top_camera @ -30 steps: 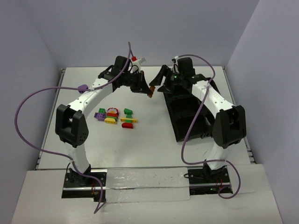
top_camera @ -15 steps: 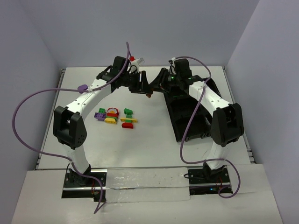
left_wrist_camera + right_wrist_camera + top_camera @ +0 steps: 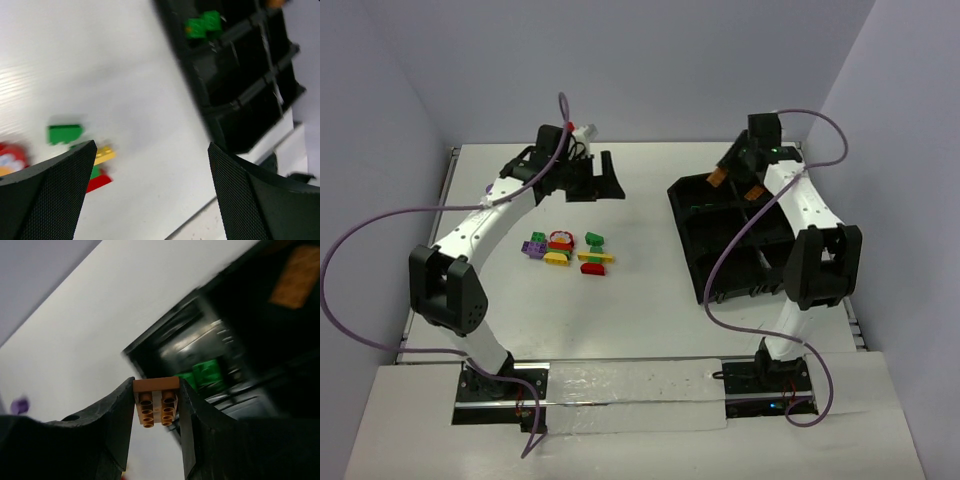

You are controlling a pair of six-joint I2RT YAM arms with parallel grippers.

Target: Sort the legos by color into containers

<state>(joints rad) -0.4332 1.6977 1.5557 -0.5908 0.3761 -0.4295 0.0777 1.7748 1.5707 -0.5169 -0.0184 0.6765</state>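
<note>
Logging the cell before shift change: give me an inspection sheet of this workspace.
Surface: white table, no spills seen.
Job's things: loose bricks clustered left of centre; black divided tray on the right, green bricks in one compartment.
Clutter: nothing seen.
Tools: left tool open, empty; right tool shut on orange brick, above the tray.
Cables: purple cables loop wide on both sides.
Surroundings: plain walls.
</note>
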